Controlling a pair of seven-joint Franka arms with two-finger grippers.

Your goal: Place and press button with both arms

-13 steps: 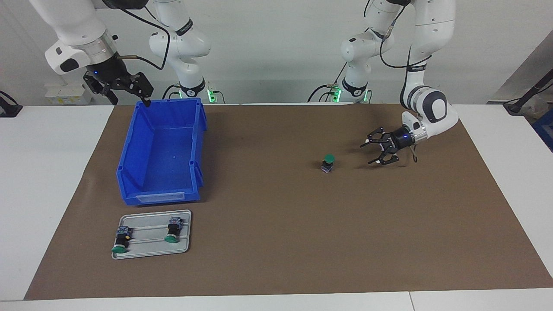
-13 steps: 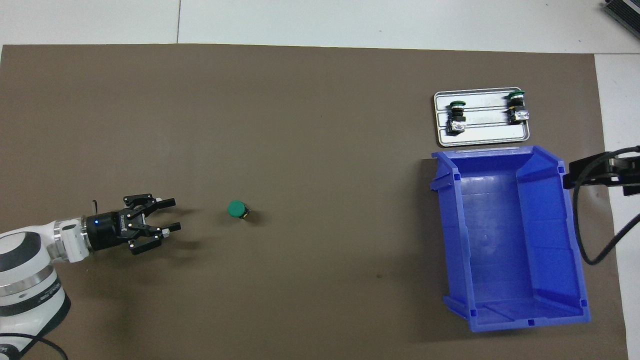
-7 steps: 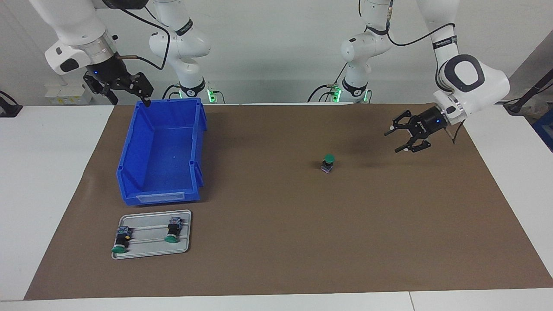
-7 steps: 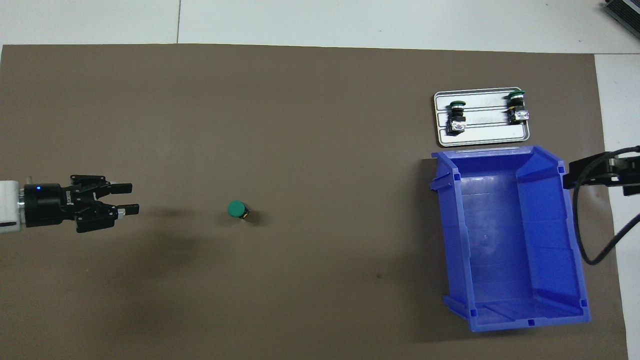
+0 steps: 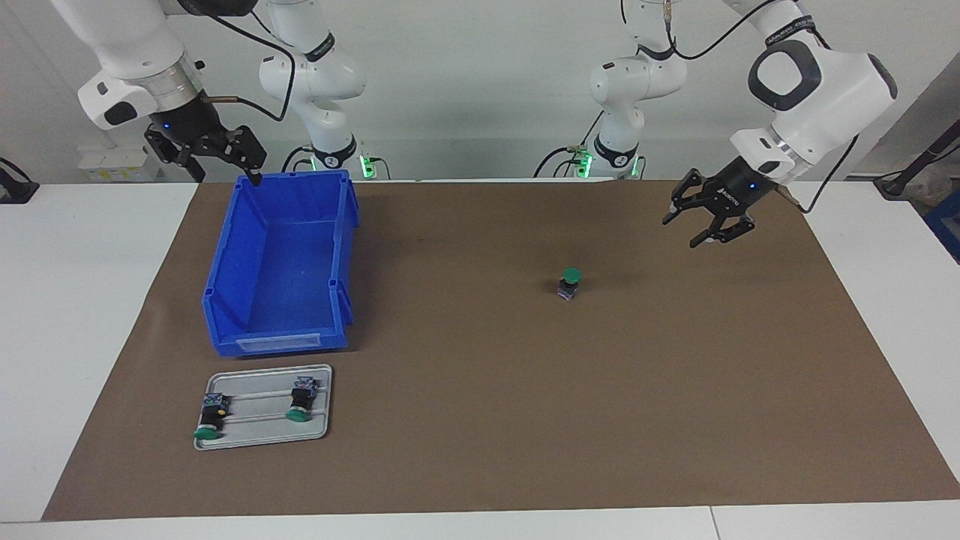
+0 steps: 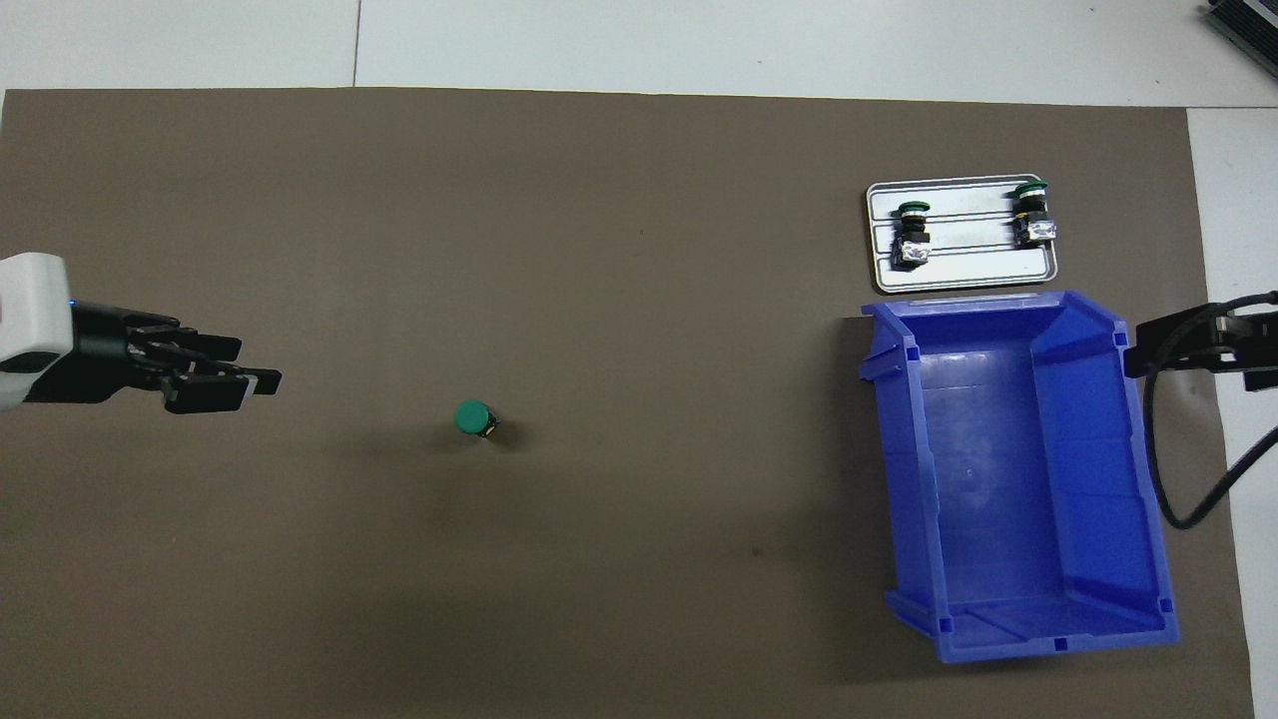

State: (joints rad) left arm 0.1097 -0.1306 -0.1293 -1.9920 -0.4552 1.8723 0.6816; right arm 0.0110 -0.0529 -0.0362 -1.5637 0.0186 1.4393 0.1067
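The button (image 5: 571, 283) stands upright on the brown mat, green cap up, alone; it also shows in the overhead view (image 6: 473, 418). My left gripper (image 5: 684, 231) is open and empty, raised over the mat toward the left arm's end of the table, well apart from the button; it also shows in the overhead view (image 6: 252, 365). My right gripper (image 5: 226, 174) is open and empty, held in the air over the blue bin's corner; it waits there. Only its edge shows in the overhead view (image 6: 1158, 352).
A blue bin (image 5: 225, 330) sits empty toward the right arm's end of the table. A grey tray (image 5: 319, 431) lies farther from the robots than the bin, with two like buttons (image 5: 300, 401) lying on their sides. A brown mat (image 5: 525, 420) covers the table.
My left gripper has pulled away from the button toward the left arm's end of the table and risen, its wrist turning to point more downward. The button and right arm have not moved.
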